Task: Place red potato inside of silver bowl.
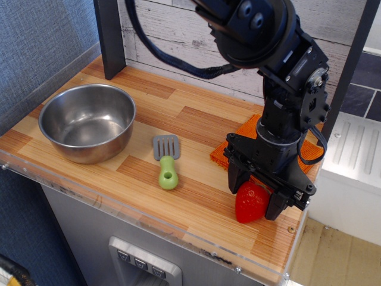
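Red potato (250,203) lying flat, tip toward counter front edge; jaws straddling it.

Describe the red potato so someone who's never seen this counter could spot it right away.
Start at the wooden counter and go to its front right corner, where the black gripper hangs. The red potato sits between its fingers, just in front of the orange cloth. It is the only glossy red, strawberry-shaped thing there.
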{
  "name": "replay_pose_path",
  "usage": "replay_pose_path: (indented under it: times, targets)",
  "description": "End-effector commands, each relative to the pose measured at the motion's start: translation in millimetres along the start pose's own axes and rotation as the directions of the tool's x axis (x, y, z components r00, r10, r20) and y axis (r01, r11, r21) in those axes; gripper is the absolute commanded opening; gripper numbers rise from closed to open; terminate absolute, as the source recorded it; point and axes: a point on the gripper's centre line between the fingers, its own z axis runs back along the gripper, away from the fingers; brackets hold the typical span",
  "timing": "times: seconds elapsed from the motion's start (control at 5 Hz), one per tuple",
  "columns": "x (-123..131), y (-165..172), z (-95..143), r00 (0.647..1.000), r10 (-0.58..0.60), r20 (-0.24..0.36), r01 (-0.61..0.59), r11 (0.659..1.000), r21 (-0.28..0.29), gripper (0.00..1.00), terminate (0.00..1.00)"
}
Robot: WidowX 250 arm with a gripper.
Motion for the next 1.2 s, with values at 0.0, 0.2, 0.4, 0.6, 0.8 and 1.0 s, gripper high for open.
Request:
replay_pose_path:
  times: [0.0,0.2,0.4,0.6,0.8,1.0]
  targets:
    - [-1,-5,13,0.999,-0.031,0.020,0.031,1.000,-0.002,0.00,0.00]
    - [1,2,39,0.999,-0.007,0.052,0.007,1.000,-0.001,0.00,0.00]
    - [-1,22,68,0.994,0.064,0.090,-0.066,0.998,0.015,0.00,0.00]
    - [-10,46,84,0.984,0.132,0.122,-0.137,0.990,0.033,0.00,0.00]
    - [-21,75,91,0.968,0.212,0.137,-0.218,0.975,0.033,0.00,0.00]
    - [-30,103,91,0.953,0.272,0.132,-0.281,0.958,0.052,0.00,0.00]
